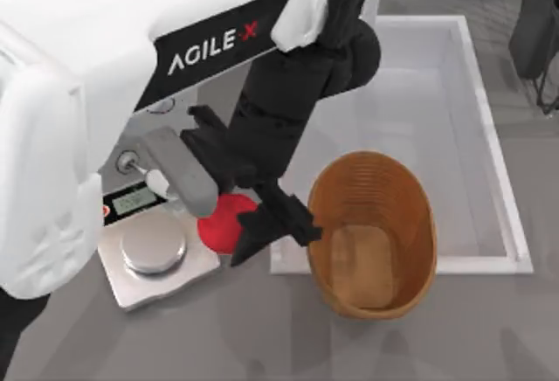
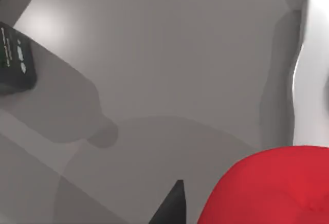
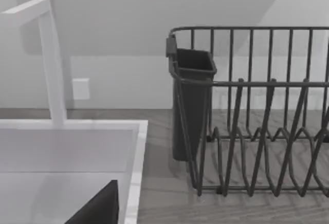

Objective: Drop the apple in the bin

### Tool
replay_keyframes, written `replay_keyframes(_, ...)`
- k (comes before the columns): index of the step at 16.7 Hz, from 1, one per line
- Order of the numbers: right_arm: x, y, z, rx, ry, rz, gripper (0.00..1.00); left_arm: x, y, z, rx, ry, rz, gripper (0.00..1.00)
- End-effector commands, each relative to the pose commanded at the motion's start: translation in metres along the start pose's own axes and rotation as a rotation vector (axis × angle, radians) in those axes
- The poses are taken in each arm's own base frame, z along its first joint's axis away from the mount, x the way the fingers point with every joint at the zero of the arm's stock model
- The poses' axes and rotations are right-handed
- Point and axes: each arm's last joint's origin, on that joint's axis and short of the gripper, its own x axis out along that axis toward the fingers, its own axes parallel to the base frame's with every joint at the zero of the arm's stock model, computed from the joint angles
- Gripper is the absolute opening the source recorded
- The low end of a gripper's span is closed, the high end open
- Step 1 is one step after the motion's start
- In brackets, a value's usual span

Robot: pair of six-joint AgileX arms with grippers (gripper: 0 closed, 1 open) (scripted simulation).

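One apple [image 1: 220,222] seemingly clasped in the left gripper [image 1: 234,215], beside the bin [image 1: 374,234].

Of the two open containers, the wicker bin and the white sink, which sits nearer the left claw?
The bin: brown, oval, ribbed, just right of the left claw at the apple. The sink is white, rectangular, farther back.

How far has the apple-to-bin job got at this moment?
Done: the left claw has reached the apple. In hand: the apple sits at the claw, beside the scale; whether it is gripped is unclear. Left: carry it to the bin, which holds no apple, and release.
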Motion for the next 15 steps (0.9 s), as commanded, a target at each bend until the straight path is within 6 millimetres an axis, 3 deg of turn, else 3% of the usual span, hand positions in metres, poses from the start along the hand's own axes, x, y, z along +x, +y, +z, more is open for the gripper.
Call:
replay_keyframes(8,0.000,0.000,0.000,0.000,0.000,0.000,1.00,-0.043,0.047,-0.026,-0.578,0.234,-0.007,0.00)
replay_keyframes(15,0.000,0.000,0.000,0.000,0.000,0.000,1.00,-0.073,0.063,-0.030,-0.889,0.414,0.108,0.00)
